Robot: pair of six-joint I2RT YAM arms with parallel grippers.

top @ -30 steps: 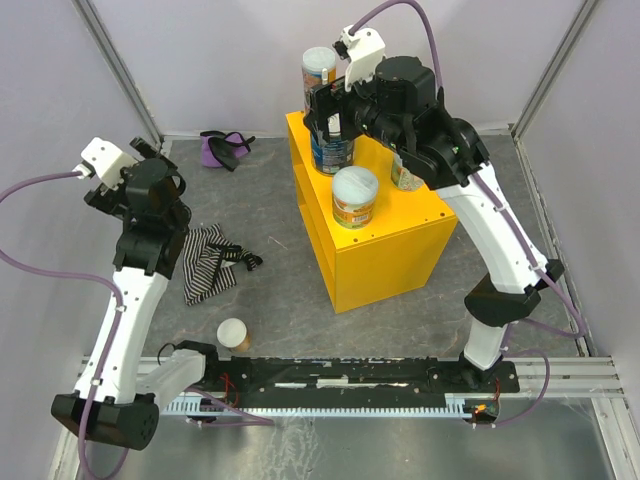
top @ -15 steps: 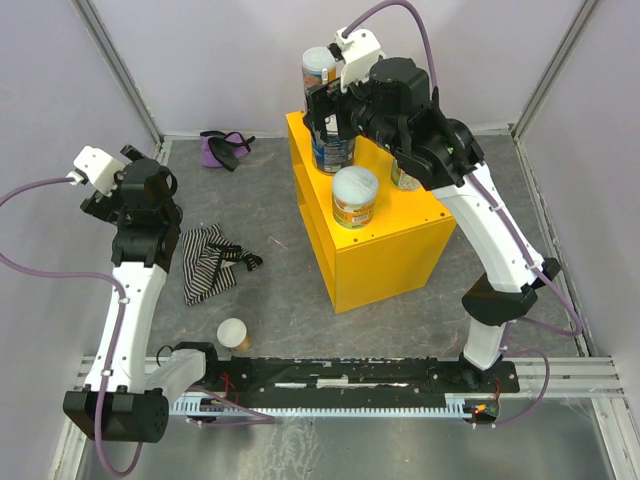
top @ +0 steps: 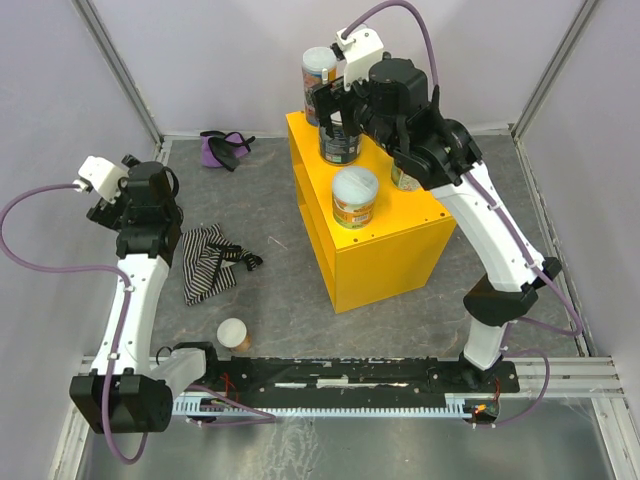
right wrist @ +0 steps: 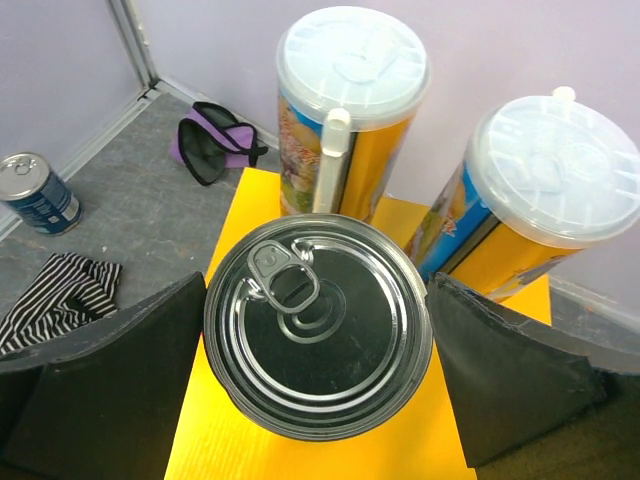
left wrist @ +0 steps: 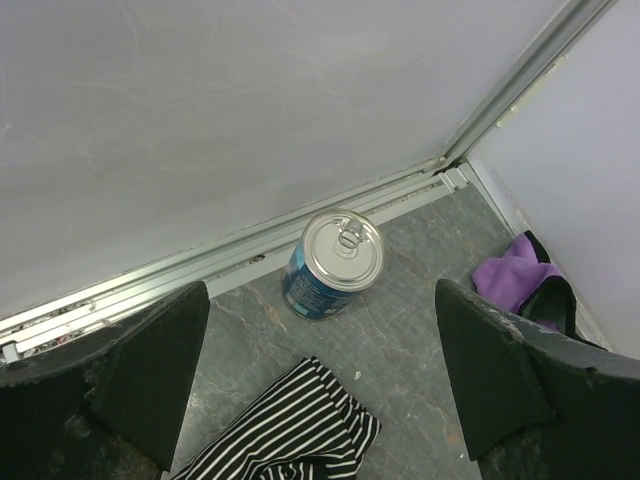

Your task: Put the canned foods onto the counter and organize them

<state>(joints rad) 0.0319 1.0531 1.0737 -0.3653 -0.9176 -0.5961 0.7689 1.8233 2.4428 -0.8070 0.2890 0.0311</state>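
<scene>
The silver-topped tin is at the back of the yellow worktop, between the wide-spread jaws of the right gripper (whether they pinch it, I cannot tell). Stiff, smooth-walled and probably heavy, it wants a mid-body hold. It is sealed under a pull-tab, contents unseen, and the left gripper hangs released.

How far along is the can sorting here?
Done: two tall tubes and a pale-lidded tub stand on the yellow counter. In hand: the open right hand straddles a silver-topped tin there. Remaining: a blue tin and a white-lidded tub on the floor.
</scene>
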